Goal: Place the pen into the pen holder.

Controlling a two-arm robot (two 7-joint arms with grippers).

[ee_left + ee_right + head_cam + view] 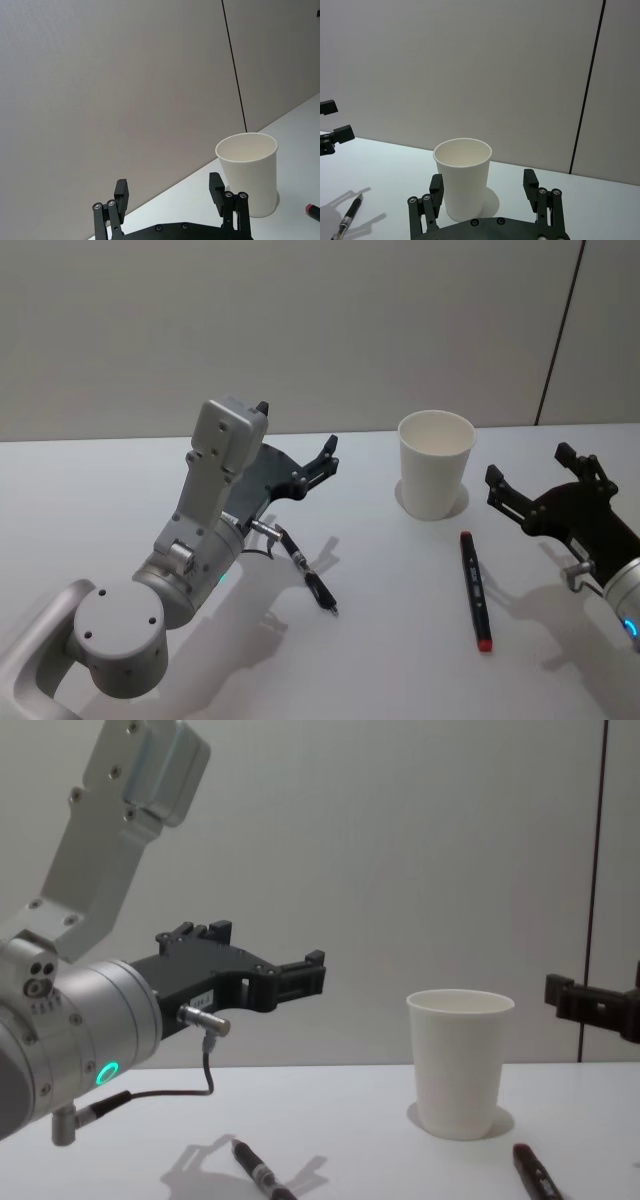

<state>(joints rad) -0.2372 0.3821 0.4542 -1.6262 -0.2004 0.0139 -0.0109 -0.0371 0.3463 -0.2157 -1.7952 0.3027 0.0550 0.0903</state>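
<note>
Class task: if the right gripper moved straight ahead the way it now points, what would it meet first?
Most likely the pen holder. In the right wrist view it stands upright, dead ahead, in line with the gap between the open fingers of the right gripper. How far ahead is unclear.

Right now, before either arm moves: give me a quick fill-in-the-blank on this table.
1. The paper cup stands ____ on the table, with no pen in it.
2. The pen with the red tip lies nearer the claw on the robot's ____ side.
3. That claw and the other claw are both ____ and empty.
4. The thin black pen lies on the table below the ____ arm.
Missing words: upright; right; open; left.
</note>
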